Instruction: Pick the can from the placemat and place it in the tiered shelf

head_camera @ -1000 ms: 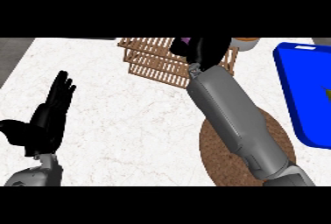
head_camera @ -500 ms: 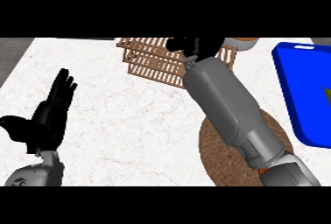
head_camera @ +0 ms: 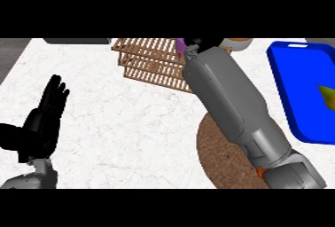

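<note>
White marbled counter (head_camera: 131, 115) is carrying one wooden tiered shelf (head_camera: 147, 62) at the far edge, one round brown placemat (head_camera: 219, 155) near me, and one blue tray (head_camera: 294, 88) at my right. I am reaching my right hand (head_camera: 194, 43) over the shelf's right end; my forearm is hiding most of it, so I cannot tell how the fingers are set. One purple can (head_camera: 180, 45), only a sliver showing, is sitting just beside that hand at the shelf. I am judging it light, rigid and smooth-sided, best held around its middle and liable to slip. My left hand (head_camera: 40, 122) is resting at the left, fingers straight and apart.
</note>
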{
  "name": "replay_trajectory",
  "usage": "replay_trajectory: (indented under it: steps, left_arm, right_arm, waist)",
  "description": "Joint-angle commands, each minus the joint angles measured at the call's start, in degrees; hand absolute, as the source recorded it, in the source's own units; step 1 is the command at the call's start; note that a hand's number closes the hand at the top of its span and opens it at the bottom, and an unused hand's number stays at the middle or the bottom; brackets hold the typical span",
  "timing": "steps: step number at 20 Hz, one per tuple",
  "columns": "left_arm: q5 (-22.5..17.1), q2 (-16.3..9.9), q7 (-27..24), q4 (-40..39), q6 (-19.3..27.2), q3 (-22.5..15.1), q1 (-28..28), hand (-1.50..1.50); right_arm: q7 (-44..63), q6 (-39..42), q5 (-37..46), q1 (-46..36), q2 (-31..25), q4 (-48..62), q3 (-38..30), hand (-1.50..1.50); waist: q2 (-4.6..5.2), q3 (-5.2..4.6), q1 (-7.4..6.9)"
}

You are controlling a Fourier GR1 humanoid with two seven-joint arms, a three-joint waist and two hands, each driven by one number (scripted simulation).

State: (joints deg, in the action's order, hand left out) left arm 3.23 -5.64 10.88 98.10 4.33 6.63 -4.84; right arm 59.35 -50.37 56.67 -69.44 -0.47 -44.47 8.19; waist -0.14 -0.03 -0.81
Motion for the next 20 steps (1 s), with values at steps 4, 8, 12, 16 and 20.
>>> replay_trajectory:
  steps: [4, 8, 12, 16, 20]
  left_arm:
    - [-1.2, -1.1, 1.0, 0.7, 0.0, 2.4, 2.0, 0.0]
    - [0.3, 0.1, -1.5, -0.7, 1.4, 2.1, 3.2, 0.0]
    - [-0.3, -0.7, 0.4, 1.3, 0.7, 2.3, 4.1, 0.0]
    - [1.1, 0.4, -1.1, 1.7, 1.4, 1.0, 5.1, 0.0]
    - [0.3, 0.4, 1.6, 2.8, 1.3, 0.7, 3.2, 0.0]
  right_arm:
    - [10.9, -2.0, 7.5, 8.5, 0.0, -13.1, -2.9, -1.5]
    - [13.8, 6.4, 10.5, 13.2, -0.5, -25.1, -4.1, -1.5]
    - [14.0, 13.8, 11.4, 22.5, -0.1, -40.0, -2.3, -1.5]
    - [13.0, 18.2, 10.3, 33.6, -1.1, -56.4, 0.1, -1.5]
    - [13.3, 24.9, 9.5, 41.7, -3.3, -71.1, 1.8, -1.5]
  waist:
    - [-1.13, 0.05, 3.34]
    - [-1.36, 0.0, 4.61]
    - [-1.61, 0.02, 4.91]
    - [-1.19, 0.05, 4.41]
    - [-0.89, 0.05, 3.58]
